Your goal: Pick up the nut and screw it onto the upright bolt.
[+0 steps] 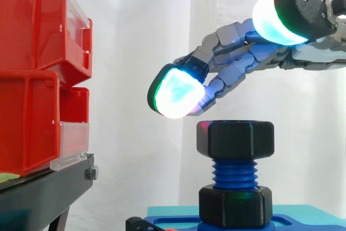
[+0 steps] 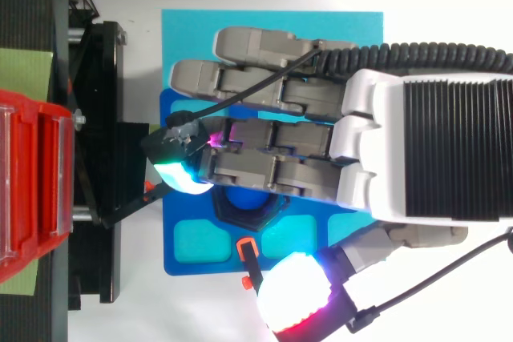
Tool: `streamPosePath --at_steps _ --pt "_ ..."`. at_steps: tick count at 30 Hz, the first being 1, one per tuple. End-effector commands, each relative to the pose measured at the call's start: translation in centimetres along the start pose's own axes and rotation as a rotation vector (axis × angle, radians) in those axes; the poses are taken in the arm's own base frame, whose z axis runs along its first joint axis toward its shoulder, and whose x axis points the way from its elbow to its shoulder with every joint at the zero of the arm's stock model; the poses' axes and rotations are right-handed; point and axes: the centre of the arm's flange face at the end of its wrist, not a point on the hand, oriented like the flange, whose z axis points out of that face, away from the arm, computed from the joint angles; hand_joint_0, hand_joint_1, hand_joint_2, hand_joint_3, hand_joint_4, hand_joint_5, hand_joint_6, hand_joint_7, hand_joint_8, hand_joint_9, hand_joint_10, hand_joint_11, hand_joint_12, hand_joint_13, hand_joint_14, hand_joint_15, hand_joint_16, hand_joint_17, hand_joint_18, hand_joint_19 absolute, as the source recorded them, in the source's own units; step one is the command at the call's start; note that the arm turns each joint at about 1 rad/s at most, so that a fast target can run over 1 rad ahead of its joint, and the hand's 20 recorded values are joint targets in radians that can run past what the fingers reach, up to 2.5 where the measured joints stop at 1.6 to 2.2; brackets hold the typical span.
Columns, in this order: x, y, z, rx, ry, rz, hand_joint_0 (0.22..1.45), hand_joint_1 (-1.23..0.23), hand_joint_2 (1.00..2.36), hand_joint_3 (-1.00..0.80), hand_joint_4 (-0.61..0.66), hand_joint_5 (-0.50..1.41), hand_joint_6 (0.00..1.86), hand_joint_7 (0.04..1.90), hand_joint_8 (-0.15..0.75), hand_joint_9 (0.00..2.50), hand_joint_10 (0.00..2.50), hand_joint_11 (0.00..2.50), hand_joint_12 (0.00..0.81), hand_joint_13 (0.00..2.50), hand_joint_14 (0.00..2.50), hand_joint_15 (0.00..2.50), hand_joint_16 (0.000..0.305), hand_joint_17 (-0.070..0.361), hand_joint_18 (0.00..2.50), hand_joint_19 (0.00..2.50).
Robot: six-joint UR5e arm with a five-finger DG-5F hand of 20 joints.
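**Side and top views: robot hand over nut and bolt.** We see the robot hand (image 1: 238, 64) reaching in from the view's right. Its grey, segmented fingers lie side by side and nearly straight, w/ the thumb held well apart. The hand is spread and clasps nothing. One rounded fingertip pad (image 1: 174, 93) glows white w/ a green rim and hangs just above the nut's upper edge, on the view's left. In the side view a thin gap seems to separate the two. The thumb pad (image 2: 292, 292) glows white, edged in red.

The nut (image 1: 235, 139) is black, matte and hexagonal, w/ chamfered corners. It sits on the upper end of the upright bolt (image 1: 234, 172), a blue plastic shaft w/ coarse rounded threads. Several turns stay bare between the nut and a second black hex collar (image 1: 235, 205) at the foot. From above, the blue bolt tip shows inside the nut's hex outline, partly under the fingers.

The collar stands on a blue plate (image 2: 200, 267) w/ paler recesses, which rests on a flat teal mat (image 2: 192, 38). At the view's left, glossy red bins (image 1: 32, 79) w/ clear front lips are stacked on a black stand (image 1: 43, 193). Behind is a white curtain (image 1: 135, 36).
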Motion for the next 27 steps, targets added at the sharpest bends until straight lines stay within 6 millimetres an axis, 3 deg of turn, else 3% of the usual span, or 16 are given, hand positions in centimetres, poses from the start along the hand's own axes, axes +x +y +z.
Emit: streamPosePath --at_steps 1,15,27 --pt "0.02 0.09 0.02 -0.002 -0.001 -0.001 0.51 0.0 1.0 -0.5 0.2 -0.12 0.5 0.85 0.22 0.32 0.0 0.0 0.342 0.13 0.0 0.0 0.041 0.093 0.0 0.0" --pt "0.75 -0.36 0.07 -0.01 0.014 -0.001 0.51 0.0 1.0 -0.5 0.21 -0.11 0.5 0.87 0.224 0.33 0.0 0.0 0.342 0.14 0.0 0.0 0.041 0.093 0.0 0.0" --pt "0.95 -0.61 -0.21 -0.015 0.038 -0.002 0.53 -0.03 1.0 -0.5 0.22 -0.08 0.5 1.09 0.242 0.41 0.0 0.0 0.332 0.21 0.0 0.0 0.039 0.089 0.0 0.0"
